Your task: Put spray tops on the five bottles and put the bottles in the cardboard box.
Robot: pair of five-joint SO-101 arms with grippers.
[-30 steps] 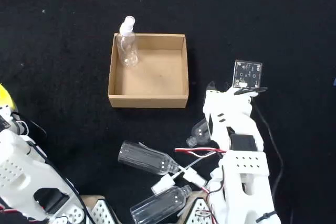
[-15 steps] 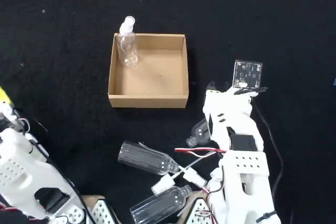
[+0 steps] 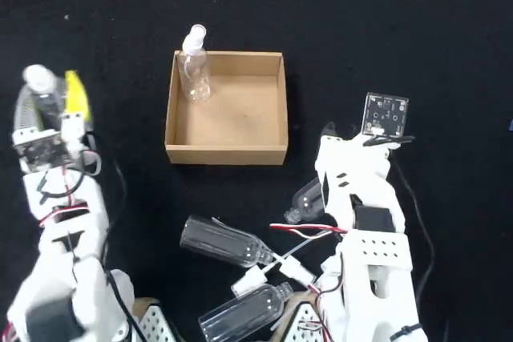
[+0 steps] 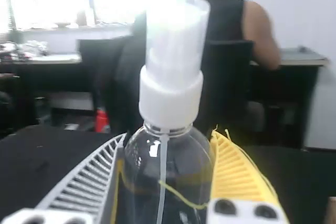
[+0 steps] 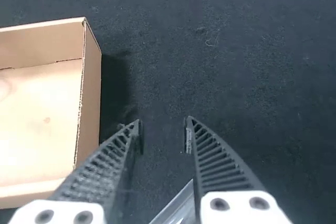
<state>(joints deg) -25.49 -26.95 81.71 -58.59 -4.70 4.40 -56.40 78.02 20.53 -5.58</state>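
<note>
Bottle in hand: capped bottle (image 4: 168, 177) is clamped upright between the grey and yellow fingers of the left tool (image 4: 169, 139). Its spray top (image 4: 170, 72) is seated on the neck and stands clear above the fingertips.
Change, left: a second ago we saw the left arm low at the bench (image 3: 417, 38) edge, with little more than the yellow finger showing. It has since swung out over the bench, carrying the bottle.
Change, right: the right tool (image 5: 163, 127) has barely shifted. Its jaws are apart and grip nothing.
Box: the cardboard box (image 3: 227, 154) sits well apart from the left tool, off its yellow-finger side. It is near the right tool, off to one side.
Already boxed: one boxed bottle (image 3: 195, 70), topped, stands against the box wall nearest the left tool.
On bench: three loose bottles (image 3: 224, 242) lie behind the right tool, beside its arm. Loose spray tops (image 3: 250, 280) lie among them.
Our read: capping looks done for bottle two of five, and this is the carry leg. We'd take the left tool over the near wall and lower it clear of the boxed bottle, so as not to tip it.
</note>
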